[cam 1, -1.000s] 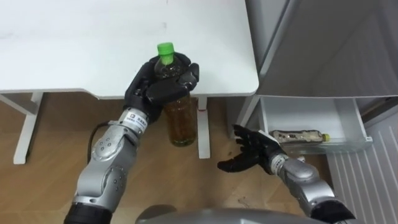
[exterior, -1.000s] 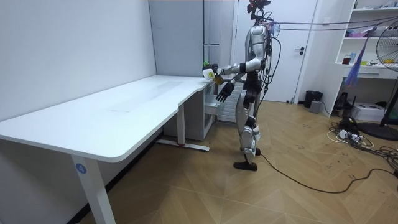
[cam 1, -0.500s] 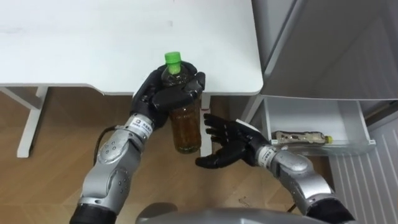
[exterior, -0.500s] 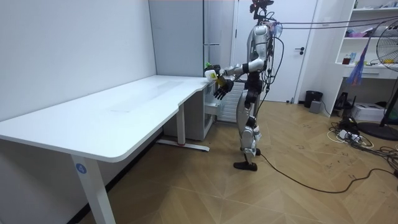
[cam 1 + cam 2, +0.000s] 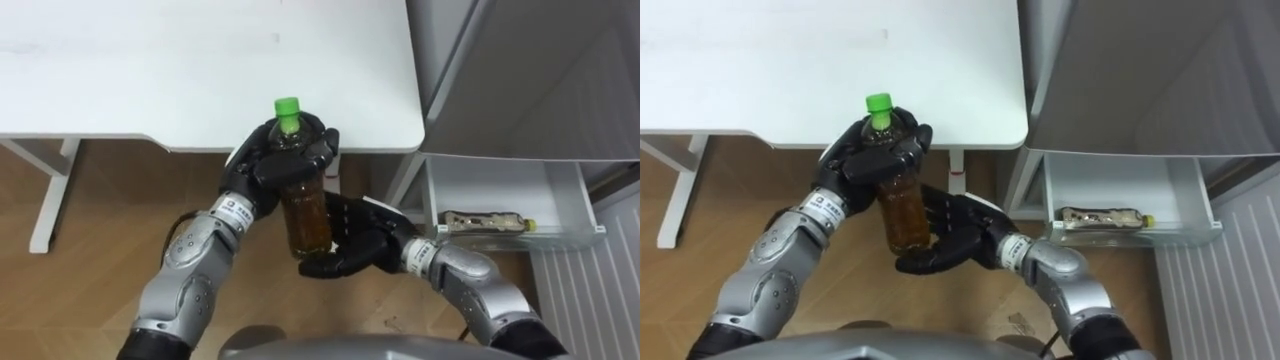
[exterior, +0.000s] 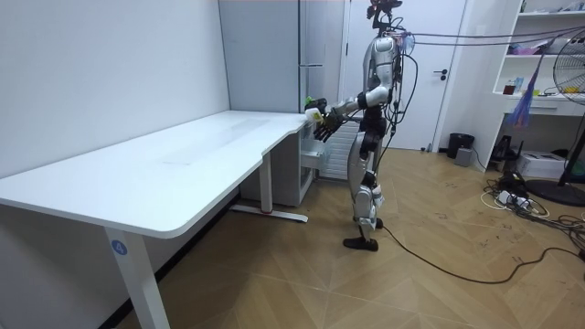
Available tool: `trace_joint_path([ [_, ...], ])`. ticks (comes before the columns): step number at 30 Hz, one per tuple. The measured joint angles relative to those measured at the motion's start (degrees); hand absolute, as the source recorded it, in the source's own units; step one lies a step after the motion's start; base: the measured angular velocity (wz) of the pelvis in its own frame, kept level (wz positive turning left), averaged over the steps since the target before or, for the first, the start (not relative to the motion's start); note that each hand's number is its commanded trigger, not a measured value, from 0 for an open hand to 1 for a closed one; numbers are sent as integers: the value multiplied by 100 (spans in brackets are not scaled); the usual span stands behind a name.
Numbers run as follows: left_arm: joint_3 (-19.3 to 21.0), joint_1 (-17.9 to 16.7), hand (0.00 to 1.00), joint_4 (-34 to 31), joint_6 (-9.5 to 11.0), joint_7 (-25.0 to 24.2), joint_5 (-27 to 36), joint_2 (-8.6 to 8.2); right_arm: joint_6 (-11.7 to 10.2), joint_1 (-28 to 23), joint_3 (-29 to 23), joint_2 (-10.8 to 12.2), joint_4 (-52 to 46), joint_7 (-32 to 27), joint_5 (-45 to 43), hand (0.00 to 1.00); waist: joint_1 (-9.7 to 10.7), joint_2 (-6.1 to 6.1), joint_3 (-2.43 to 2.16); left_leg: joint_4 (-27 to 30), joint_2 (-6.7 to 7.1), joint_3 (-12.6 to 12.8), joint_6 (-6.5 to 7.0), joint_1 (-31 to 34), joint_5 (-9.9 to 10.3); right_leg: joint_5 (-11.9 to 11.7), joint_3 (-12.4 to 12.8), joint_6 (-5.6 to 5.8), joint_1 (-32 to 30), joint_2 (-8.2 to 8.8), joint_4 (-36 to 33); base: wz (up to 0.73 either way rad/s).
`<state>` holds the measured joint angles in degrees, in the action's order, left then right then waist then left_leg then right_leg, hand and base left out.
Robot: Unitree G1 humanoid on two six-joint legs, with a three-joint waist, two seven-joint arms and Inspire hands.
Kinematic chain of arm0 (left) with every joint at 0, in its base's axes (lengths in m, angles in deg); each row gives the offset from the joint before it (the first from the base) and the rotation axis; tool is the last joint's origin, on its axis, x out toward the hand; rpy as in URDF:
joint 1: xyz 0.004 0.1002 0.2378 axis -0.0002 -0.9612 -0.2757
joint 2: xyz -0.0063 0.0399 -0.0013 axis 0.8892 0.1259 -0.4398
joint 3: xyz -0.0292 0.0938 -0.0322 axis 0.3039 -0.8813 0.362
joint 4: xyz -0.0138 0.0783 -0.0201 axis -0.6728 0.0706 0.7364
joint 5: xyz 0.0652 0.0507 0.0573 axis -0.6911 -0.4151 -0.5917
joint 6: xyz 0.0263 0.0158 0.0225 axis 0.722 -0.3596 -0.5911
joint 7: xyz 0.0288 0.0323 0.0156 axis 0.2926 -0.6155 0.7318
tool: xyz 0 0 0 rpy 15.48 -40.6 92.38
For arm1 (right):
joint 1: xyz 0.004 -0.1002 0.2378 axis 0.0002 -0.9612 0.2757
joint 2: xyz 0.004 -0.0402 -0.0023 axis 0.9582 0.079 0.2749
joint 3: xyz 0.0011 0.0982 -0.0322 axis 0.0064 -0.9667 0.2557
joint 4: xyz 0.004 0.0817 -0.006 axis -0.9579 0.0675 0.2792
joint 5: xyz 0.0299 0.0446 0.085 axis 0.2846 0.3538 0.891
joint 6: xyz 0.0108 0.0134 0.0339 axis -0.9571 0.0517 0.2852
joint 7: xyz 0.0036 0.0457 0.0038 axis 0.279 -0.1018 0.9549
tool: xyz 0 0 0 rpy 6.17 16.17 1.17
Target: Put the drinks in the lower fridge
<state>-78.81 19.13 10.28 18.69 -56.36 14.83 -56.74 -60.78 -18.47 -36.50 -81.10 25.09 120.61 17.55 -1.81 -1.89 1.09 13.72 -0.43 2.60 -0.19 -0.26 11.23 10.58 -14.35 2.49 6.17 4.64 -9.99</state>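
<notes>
Risen from low on the right, the right robot hand now spreads wide against the base of the clear plastic bottle of amber tea with a green cap. The left robot hand clamps the bottle's shoulder, holding it in the air at the near edge of the white counter. Right of them, the white lower fridge drawer stands open. If the left lets go before the right closes, the bottle would probably fall to the wooden floor.

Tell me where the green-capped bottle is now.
At the eye views' centre, the bottle is held upright in the left robot hand, just off the white table, the open right robot hand beside its base.
</notes>
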Motion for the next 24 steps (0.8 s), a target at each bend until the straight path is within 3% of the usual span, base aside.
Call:
trace_joint_path([
  [6, -318, 0, 100, 0, 0, -10, 64, 1, 109, 3, 190, 4, 5, 206, 404, 0, 0, -6, 9, 2, 7, -21, 1, 73, 1, 0, -3, 0, -40, 0, 0, 1],
  [23, -532, 3, 100, 0, 1, -7, 178, 113, 125, 6, 408, -47, 122, 289, 926, 0, 19, -38, 26, 199, 19, -88, 26, 368, 23, 0, 18, 0, -229, -2, -33, 4],
  [24, -546, 2, 100, 2, 0, -7, 175, 121, 125, 0, 449, -59, 122, 288, 954, 11, 14, -30, 31, 202, 16, -89, 27, 373, 23, 0, 32, 0, -252, -2, -70, 0],
])
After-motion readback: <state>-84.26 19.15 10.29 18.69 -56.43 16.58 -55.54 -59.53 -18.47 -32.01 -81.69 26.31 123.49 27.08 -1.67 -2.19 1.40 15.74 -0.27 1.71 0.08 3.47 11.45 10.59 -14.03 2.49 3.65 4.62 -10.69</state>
